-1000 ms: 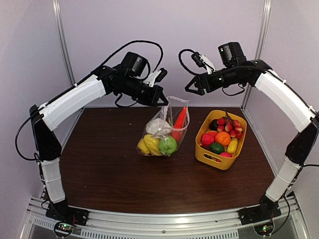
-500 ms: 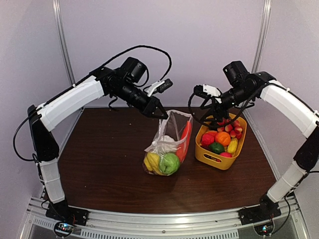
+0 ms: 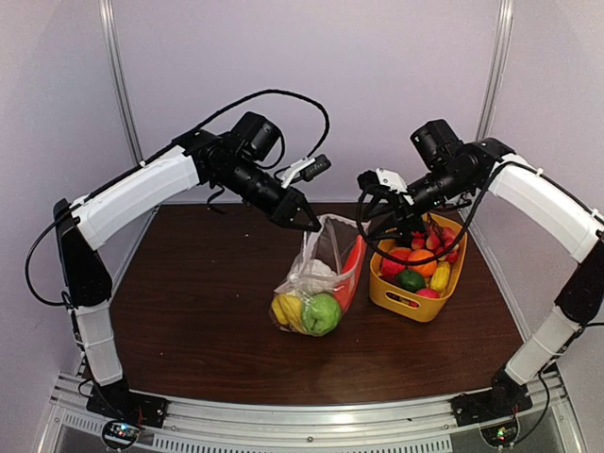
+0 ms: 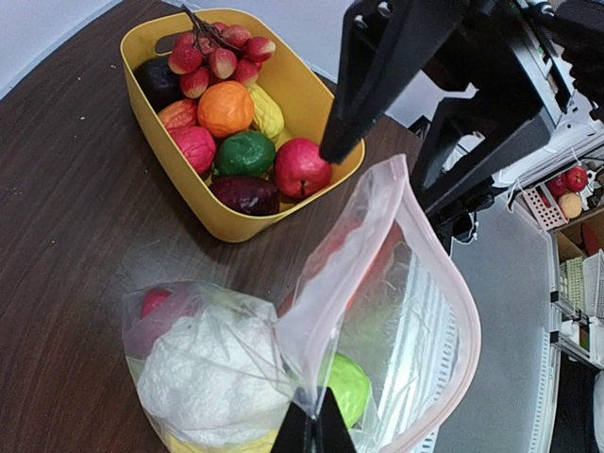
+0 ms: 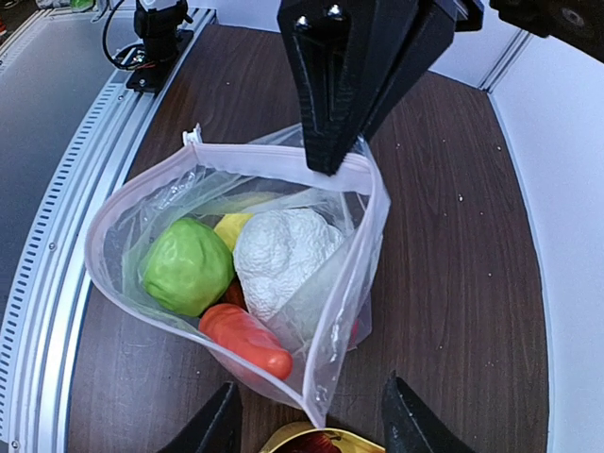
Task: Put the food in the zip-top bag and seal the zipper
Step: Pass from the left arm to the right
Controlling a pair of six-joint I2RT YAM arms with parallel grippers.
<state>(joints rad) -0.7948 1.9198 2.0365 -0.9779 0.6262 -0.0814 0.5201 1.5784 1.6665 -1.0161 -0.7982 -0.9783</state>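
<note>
The clear zip-top bag (image 3: 319, 269) stands on the table and holds a green ball (image 5: 187, 264), white cauliflower (image 5: 283, 250), orange carrot (image 5: 247, 338) and yellow lemon (image 5: 236, 229). Its mouth gapes open, and the pinkish zipper (image 5: 376, 226) runs round the rim. My left gripper (image 3: 307, 223) is shut on the rim's left end and holds it up; in the left wrist view (image 4: 313, 427) the rim is pinched between the tips. My right gripper (image 3: 375, 229) is open. In the right wrist view (image 5: 310, 385) its jaws straddle the bag's right corner without touching it.
A yellow basket (image 3: 396, 297) with several more toy fruits stands right of the bag, close under my right gripper; it also shows in the left wrist view (image 4: 236, 219). The table's back wall and right wall stand along its edges.
My right gripper has come down a little to the bag's right corner. My left gripper has shifted slightly down with the rim; the bag leans more.
</note>
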